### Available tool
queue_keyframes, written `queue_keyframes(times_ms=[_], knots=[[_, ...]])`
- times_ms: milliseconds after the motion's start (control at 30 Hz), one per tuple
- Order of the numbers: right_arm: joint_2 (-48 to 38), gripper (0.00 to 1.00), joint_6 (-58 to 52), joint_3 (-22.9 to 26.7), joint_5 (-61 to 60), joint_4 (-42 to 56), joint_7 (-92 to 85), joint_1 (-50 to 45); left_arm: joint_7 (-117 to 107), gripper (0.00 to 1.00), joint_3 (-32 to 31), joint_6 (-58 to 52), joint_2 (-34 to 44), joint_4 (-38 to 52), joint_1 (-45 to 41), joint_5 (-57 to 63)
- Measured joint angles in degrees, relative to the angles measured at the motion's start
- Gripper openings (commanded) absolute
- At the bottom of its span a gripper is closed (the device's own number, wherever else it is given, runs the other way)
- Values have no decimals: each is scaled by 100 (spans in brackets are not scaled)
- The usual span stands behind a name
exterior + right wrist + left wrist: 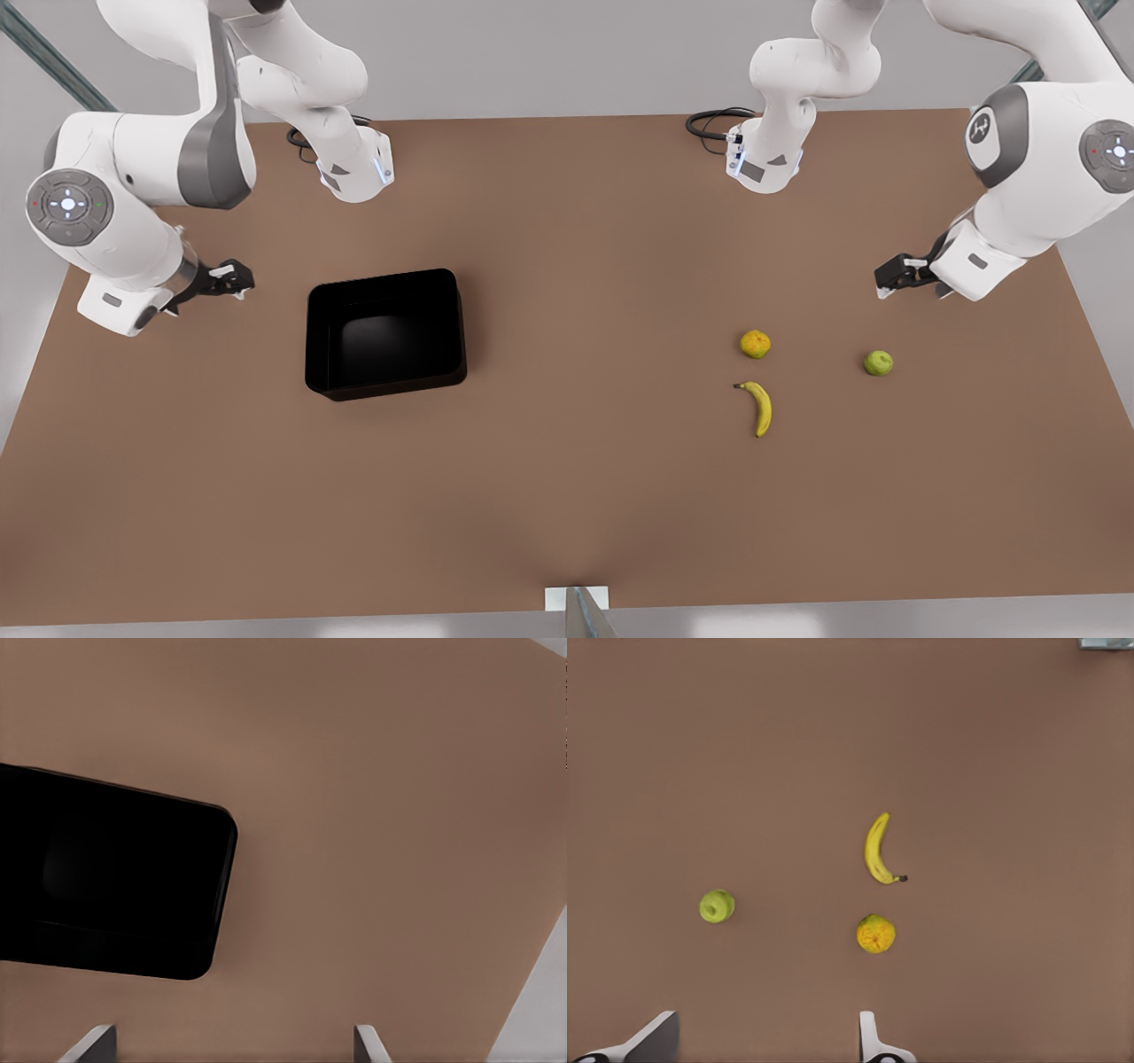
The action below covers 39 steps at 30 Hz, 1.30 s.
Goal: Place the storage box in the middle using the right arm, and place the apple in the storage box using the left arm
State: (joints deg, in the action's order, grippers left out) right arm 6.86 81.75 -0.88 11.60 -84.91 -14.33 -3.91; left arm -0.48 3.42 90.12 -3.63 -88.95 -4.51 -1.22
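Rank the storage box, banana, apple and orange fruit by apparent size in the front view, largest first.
1. storage box, by far the largest.
2. banana, longer than either round fruit, though thin.
3. orange fruit and apple: nearly alike; the orange fruit looks marginally bigger, too close to rank firmly.

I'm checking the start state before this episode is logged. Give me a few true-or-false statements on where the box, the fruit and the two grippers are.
1. The storage box is empty. True.
2. The apple lies inside the storage box. False: it rests on the table, on the front view's right.
3. The banana touches the orange fruit. False: they lie apart.
4. The left gripper is open above the table near the apple. True.
5. The right gripper grips the box's rim. False: it is open, holds nothing and hovers beside the box.
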Motion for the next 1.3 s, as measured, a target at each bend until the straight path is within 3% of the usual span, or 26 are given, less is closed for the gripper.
queue_keyframes(times_ms=[100,200,233,300,367,400,467,733,767,833,867,900,1300], knots=[[313,100,57,13,0,-195,64,-30,-447,100,25,-141,-90,-8,19,-12],[111,100,2192,-17,-22,-2167,690,233,-3187,100,96,-220,-1025,0,40,-165],[106,100,2835,-18,-57,-2656,760,159,-3474,100,295,-179,-1452,18,17,-344],[97,100,3619,8,-552,-3456,765,172,-3765,100,1320,-85,-2094,233,68,-1217],[97,100,4547,25,-545,-4104,757,199,-3788,100,1514,474,-2240,-229,370,-2222],[121,100,4631,33,-545,-4155,756,282,-3736,100,1948,595,-2242,-686,476,-2836],[223,100,4648,59,-550,-4158,747,362,-3723,100,2240,695,-2574,-1069,483,-4140],[1022,100,4846,167,-575,-4121,765,335,-3460,100,2249,-4,-3388,-1516,909,-6723],[1045,96,4837,167,-580,-4121,765,329,-3218,100,2299,-171,-3425,-1620,1013,-6850],[1046,61,4736,167,-580,-4106,765,323,-2750,100,2472,-470,-3512,-1818,1041,-7021],[1037,48,4680,167,-580,-4097,758,320,-2683,100,2577,-517,-3590,-1795,1065,-7072],[1036,44,4626,167,-580,-4068,754,321,-2574,100,2584,-546,-3694,-1764,1171,-7106],[1213,28,4573,167,-580,-3989,668,321,-2519,100,2435,-443,-4383,-1265,1438,-7322]])
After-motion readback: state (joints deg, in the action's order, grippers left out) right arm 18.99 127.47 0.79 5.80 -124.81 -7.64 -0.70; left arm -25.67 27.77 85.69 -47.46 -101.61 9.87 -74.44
